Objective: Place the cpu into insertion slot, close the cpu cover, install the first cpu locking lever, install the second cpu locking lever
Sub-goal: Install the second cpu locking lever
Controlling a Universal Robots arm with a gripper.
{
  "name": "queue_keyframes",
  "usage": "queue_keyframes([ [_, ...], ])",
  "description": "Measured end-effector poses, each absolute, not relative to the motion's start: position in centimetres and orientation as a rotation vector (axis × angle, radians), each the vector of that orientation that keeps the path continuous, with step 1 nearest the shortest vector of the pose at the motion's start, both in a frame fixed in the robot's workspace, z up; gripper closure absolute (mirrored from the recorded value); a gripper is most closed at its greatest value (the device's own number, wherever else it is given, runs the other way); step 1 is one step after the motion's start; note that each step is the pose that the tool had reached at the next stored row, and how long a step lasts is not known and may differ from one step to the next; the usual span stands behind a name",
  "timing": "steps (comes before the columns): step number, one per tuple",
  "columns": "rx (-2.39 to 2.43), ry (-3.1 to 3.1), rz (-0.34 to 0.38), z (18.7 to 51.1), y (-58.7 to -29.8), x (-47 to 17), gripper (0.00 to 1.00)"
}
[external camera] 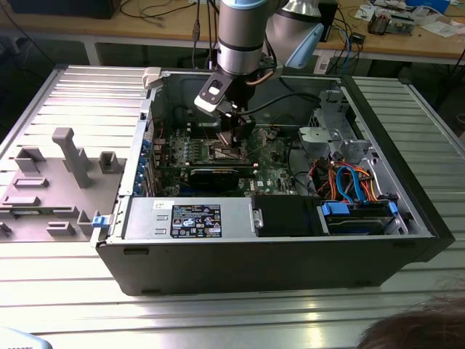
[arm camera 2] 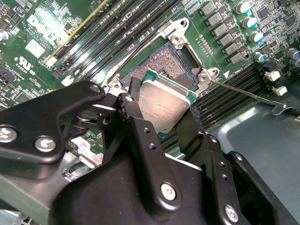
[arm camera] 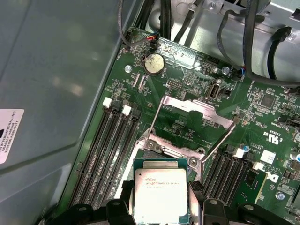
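Your black end effector (arm camera 2: 160, 111) was clenched on the small flat square cpu (arm camera 2: 166, 98) with its dull silver-grey top, gripping two opposite edges, in the upper middle of the exterior view. The square insertion slot (arm camera 2: 161, 63) with dark centre and shiny metal rim lay just beyond the chip and partly under it. Their edges ran at an angle to each other, and I judged the chip not yet seated.

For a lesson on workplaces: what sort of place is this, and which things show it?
Probably a robotics lab or workshop: a robot arm reaches into an opened computer case on a metal bench, its gripper holding a cpu over the motherboard, with cable-strewn desks behind.
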State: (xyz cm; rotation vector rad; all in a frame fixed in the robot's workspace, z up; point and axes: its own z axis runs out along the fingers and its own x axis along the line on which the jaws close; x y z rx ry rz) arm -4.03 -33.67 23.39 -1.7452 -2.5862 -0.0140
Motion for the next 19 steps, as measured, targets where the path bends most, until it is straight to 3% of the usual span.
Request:
queue_keyframes([
  [19,-1.769,-2.570,-0.014,23.37,-33.67,-4.03,0.45],
])
